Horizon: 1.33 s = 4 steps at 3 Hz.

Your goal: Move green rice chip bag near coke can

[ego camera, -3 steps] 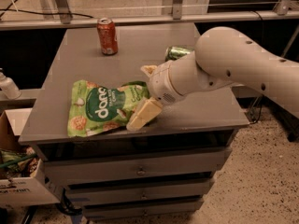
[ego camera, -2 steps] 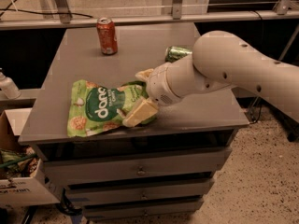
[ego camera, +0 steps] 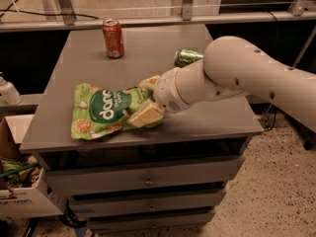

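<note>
The green rice chip bag (ego camera: 103, 111) lies flat at the front left of the grey cabinet top (ego camera: 163, 48). My gripper (ego camera: 146, 98) is at the bag's right end, one cream finger (ego camera: 144, 115) in front of it and one behind, closed in on the crumpled edge. The coke can (ego camera: 113, 38) stands upright at the back left of the top, well behind the bag.
A green can (ego camera: 186, 58) lies on its side just behind my arm (ego camera: 247, 73). The cabinet has drawers below its front edge. A white bottle (ego camera: 7, 92) and a cardboard box (ego camera: 22, 191) are to the left, off the cabinet.
The gripper has shifted slightly left onto the bag's right end, and its two fingers have drawn closer together around it. The bag has shifted slightly back.
</note>
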Tool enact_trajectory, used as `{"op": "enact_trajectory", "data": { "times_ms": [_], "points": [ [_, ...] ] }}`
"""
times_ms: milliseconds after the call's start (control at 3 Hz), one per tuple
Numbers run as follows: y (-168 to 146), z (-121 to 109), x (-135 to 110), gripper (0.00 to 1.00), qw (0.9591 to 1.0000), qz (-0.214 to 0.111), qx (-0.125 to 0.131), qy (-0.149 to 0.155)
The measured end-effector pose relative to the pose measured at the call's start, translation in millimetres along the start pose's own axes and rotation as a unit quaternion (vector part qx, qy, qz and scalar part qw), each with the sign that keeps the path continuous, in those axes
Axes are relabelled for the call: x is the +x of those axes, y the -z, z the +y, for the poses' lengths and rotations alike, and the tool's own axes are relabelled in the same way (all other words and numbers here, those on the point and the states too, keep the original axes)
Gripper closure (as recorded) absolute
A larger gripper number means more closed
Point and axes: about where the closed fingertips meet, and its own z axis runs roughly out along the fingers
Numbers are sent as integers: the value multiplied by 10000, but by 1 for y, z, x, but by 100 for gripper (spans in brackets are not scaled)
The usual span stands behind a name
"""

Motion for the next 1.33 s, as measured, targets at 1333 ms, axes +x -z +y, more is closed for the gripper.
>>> {"op": "enact_trajectory", "data": {
  "times_ms": [1333],
  "points": [
    [53,-94,-39,100,9956,301,646,612]
  ]
}}
